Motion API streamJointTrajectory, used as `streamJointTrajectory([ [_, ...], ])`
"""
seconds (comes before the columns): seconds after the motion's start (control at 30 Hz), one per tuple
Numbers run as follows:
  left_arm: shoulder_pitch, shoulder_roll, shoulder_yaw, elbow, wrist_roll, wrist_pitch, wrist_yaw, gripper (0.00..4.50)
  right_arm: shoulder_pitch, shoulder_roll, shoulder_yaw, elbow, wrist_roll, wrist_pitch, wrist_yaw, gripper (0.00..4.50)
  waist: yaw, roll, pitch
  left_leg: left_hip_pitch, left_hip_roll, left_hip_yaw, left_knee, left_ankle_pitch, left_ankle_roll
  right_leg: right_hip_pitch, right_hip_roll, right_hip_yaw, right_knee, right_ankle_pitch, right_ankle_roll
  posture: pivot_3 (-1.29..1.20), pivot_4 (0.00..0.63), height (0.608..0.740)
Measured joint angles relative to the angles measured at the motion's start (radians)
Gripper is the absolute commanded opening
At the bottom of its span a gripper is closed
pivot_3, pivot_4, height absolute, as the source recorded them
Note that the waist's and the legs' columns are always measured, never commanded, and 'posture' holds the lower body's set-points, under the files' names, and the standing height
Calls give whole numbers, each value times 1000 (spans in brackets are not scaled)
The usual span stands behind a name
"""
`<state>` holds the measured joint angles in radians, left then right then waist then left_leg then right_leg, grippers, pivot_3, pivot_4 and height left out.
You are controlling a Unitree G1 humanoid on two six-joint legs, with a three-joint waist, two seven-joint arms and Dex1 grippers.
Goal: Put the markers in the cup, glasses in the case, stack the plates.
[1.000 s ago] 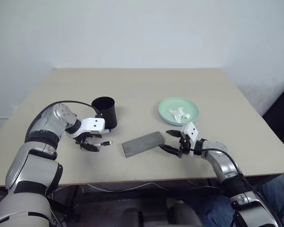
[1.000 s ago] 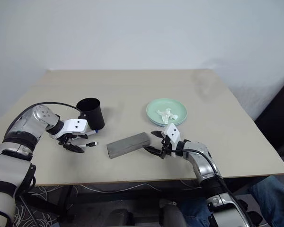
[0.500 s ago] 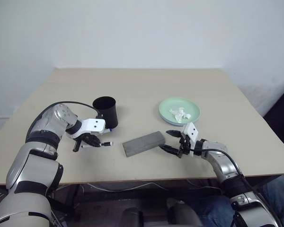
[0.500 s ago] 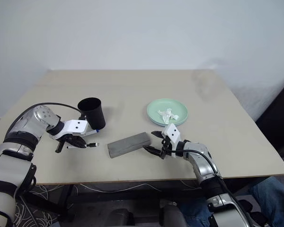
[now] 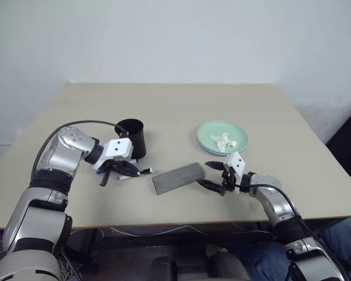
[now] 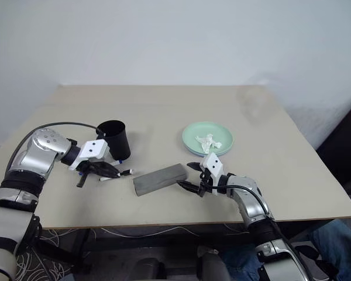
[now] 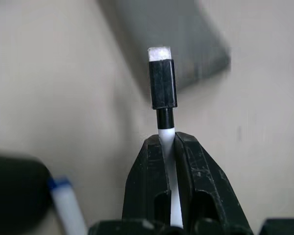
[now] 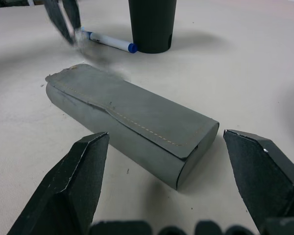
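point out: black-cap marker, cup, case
black-cap marker [image 7: 162, 83], left wrist view, on its cap.
cup [image 5: 131, 139], left eye view, on its side wall.
case [image 8: 137, 113], right wrist view, on its flap.

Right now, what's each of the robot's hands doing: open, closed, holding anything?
Left gripper: closed on the black-capped marker.
Right gripper: open, empty, fingers either side of the grey case.

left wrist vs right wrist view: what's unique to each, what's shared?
Left wrist view: left gripper shut on the black-capped marker, seen close. Right wrist view: the open right gripper around the near end of the case, without touching it, plus the lower part of the cup. Both: case, blue-capped marker beside the cup, table.
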<state>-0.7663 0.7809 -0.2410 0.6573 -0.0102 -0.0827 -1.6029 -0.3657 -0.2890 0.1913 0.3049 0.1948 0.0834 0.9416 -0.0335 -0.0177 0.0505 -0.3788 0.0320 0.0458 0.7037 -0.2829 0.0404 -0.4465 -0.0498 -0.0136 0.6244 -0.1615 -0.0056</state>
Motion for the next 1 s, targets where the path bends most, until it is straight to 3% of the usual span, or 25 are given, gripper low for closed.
streamJointTrajectory([
  [0.33, 177, -44, 238, -413, -250, 349, 229, 33, 17, -5, 2, -16, 0, 2, 6, 4066, -11, 0, 0, 2, 1, -2, -1, 0, 0, 2, 1, 0, 1, 0, 0, 0, 0, 721],
  [0.43, 182, -123, 343, -478, -318, 404, 395, 33, 21, -5, 6, -18, 0, 4, 14, 4066, -11, 0, 0, 3, 0, -3, 0, 0, 0, 2, 0, 0, 0, 1, 1, 0, 0, 721],
  [0.7, 173, -192, 473, -483, -299, 314, 762, 33, 21, -9, 10, -19, 0, 10, 23, 4066, -12, 0, 0, 4, 0, -1, -1, 0, 0, 3, 1, 0, 1, 1, 2, 0, 0, 721],
  [1.0, 173, -244, 501, -348, -276, 150, 913, 33, 4, -3, 19, -19, 0, 21, 30, 4066, -11, 0, 0, 3, -1, 0, -1, 0, -1, 3, 0, 0, 0, 1, 2, 0, 0, 721],
])
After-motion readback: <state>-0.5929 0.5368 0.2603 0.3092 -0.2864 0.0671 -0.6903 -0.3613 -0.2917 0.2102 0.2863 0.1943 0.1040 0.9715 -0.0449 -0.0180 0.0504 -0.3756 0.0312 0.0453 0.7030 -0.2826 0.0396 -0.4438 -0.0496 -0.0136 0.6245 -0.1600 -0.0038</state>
